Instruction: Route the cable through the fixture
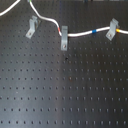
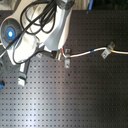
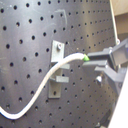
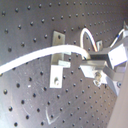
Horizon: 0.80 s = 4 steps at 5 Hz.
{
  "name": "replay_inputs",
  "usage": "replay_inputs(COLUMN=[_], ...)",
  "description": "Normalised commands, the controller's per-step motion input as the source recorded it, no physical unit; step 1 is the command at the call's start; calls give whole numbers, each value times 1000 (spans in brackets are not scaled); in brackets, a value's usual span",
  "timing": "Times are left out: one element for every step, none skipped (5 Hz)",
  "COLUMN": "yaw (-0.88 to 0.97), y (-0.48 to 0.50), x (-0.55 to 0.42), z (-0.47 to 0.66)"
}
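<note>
**Cable held beside the leaning clip post**

No writing or brand can be read in any view. In the first exterior view the cable [image 1: 80,35] runs across the perforated table [image 1: 60,95], past the fixture [image 1: 32,27] at the first exterior view's left, the upright clip [image 1: 64,41] and the clip with the yellow band [image 1: 112,30]. The arm is not in that picture; the second exterior view shows the robot arm [image 2: 47,30] covering the fixture. Only the first wrist view shows the gripper [image 3: 102,62] pinching the cable at its green band [image 3: 87,58], close to the fixture [image 3: 56,70].
</note>
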Motion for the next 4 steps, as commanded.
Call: replay_inputs(yaw=[289,0,509,580], y=[-26,0,-8,16], x=[226,0,-127,-64], z=[169,19,324,288])
